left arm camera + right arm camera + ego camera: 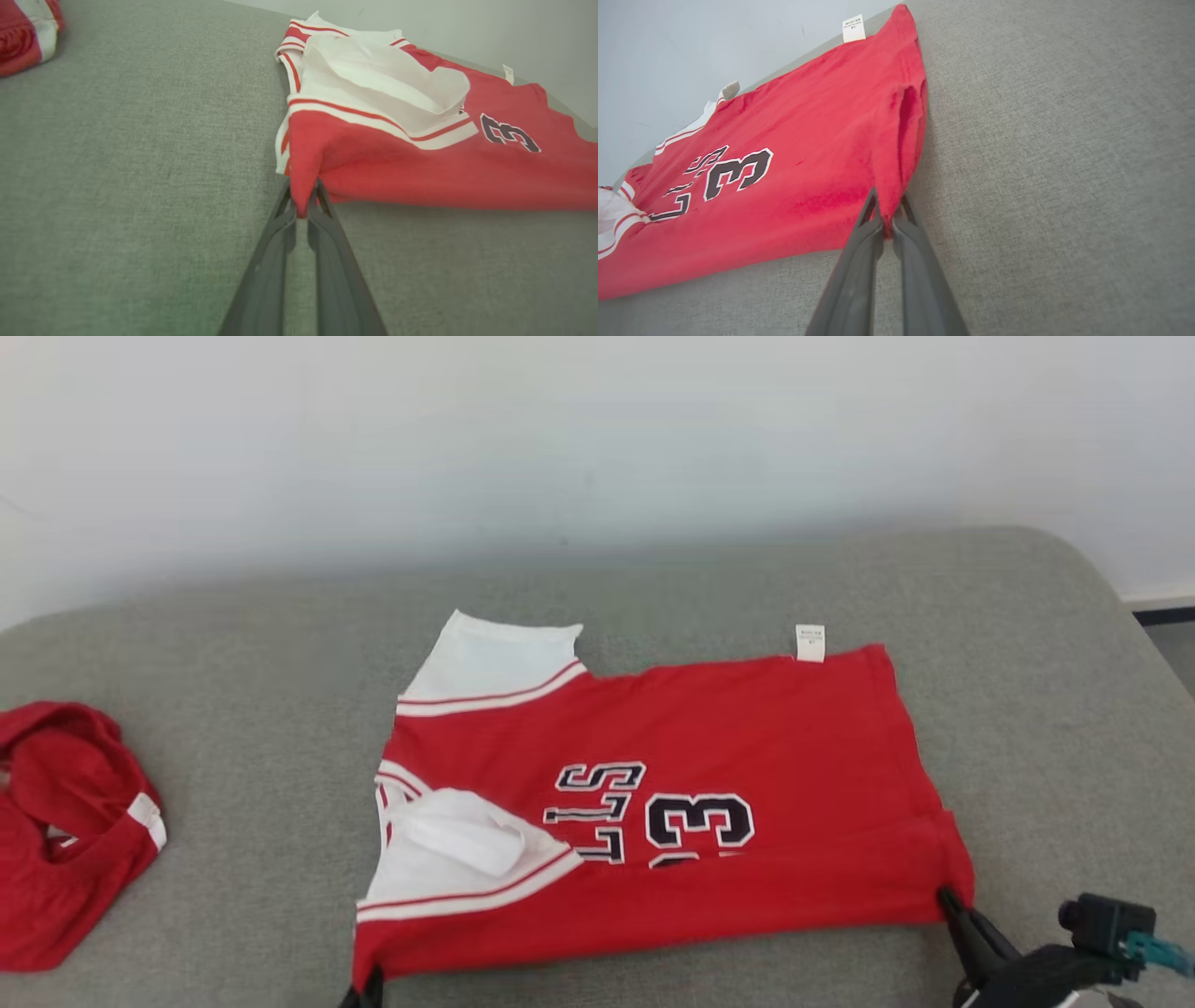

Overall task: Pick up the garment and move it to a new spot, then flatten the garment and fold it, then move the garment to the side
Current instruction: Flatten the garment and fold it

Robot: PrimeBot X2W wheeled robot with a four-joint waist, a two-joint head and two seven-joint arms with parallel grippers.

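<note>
Lying sideways: jersey (672, 784), long axis left-right, top pointing left.

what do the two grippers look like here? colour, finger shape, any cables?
Both alike: left gripper and right gripper each have two long, flat, dark grey fingers tapering to slim tips. In the head view the right one's base is black, carrying a small black boxy module with a teal part. No markings visible.

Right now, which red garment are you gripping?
The flat numbered jersey: left gripper and right gripper pinch its near corners. The crumpled red garment lies apart.
</note>
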